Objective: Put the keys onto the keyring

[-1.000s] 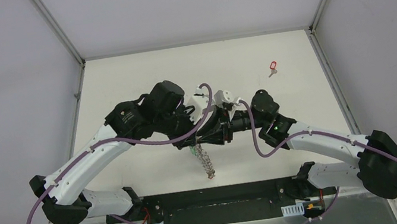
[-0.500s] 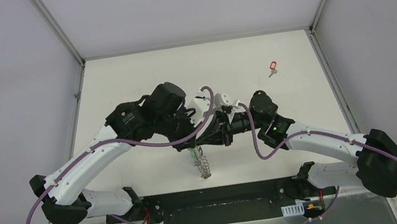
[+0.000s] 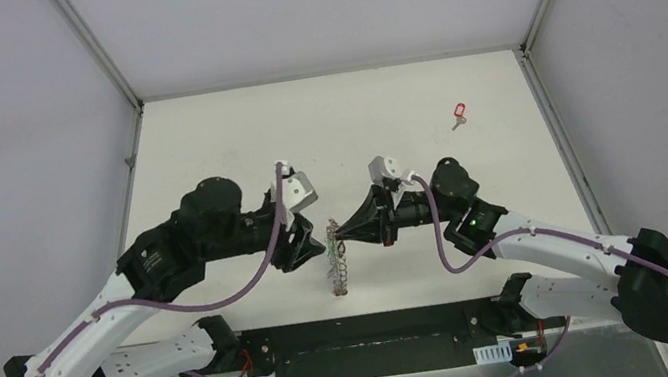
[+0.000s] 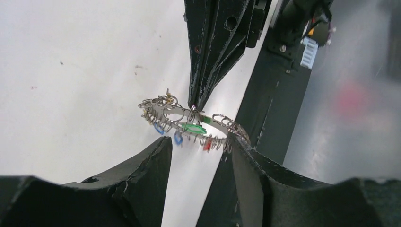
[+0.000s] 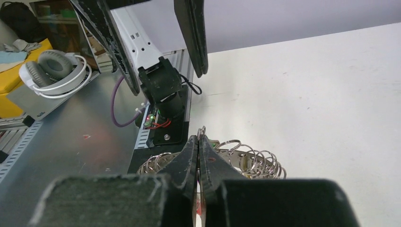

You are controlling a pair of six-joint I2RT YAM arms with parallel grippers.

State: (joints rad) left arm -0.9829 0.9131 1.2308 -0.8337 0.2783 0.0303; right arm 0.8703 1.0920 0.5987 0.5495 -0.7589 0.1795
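Close to the near edge of the counter (image 3: 230, 134), the keyring (image 3: 336, 267) hangs edge-on between the two sets of jaws, with small silver loops strung all along it. The right jaws are clamped on its rim and pinch it from the 3 o'clock side. The right wrist view shows their tips pressed together, with the ring's loops fanning out just beneath. The left jaws stand apart at the ring's 9 o'clock, just beside it and gripping nothing, and the ring lies just ahead of their tips. Several keys (image 4: 193, 126) already hang on the ring, tagged green in the middle, blue toward the left and red toward the right in the left wrist view (whether the ring's low end touches the counter I cannot tell). Far off at the ring's 1 o'clock, well apart from everything else, a lone red-tagged key (image 3: 459, 113) lies flat on the counter toward the far right corner.
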